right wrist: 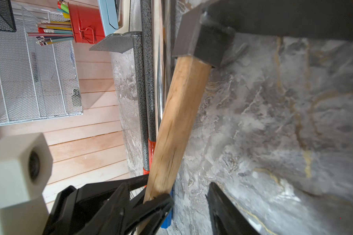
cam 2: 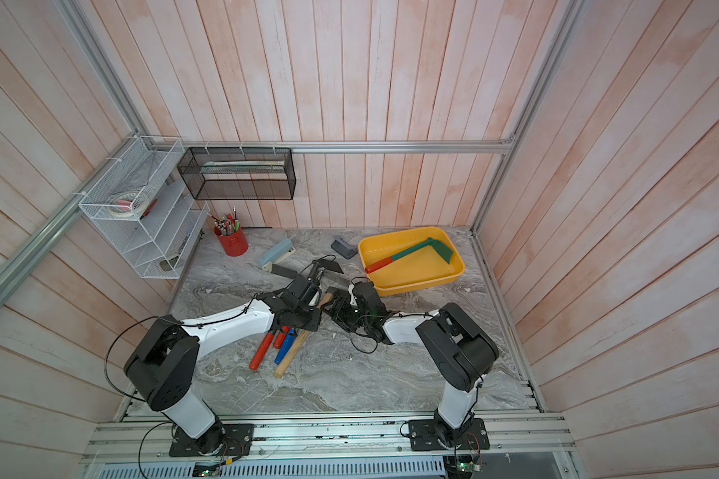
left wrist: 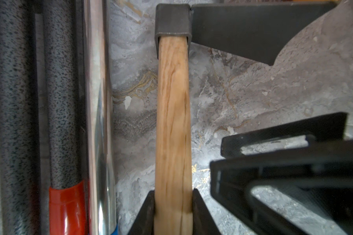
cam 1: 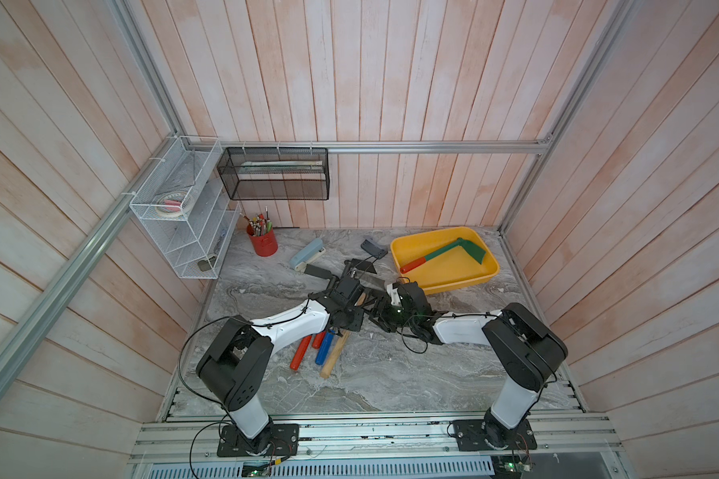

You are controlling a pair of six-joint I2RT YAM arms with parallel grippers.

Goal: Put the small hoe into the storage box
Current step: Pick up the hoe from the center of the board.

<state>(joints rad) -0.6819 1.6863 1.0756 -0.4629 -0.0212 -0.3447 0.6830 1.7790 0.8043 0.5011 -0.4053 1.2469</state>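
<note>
Item: small hoe, wooden handle clenched by left gripper, likely for carriage to storage box, far right; right gripper closing, empty, just beside handle.

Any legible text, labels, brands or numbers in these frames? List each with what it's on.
None readable in any view.
Blue stapler, red pencil tin, yellow storage box: no lettering visible.
Wooden-handled hoe: plain handle, no markings.
Circuit board at the front edge: too small to tell.
</note>
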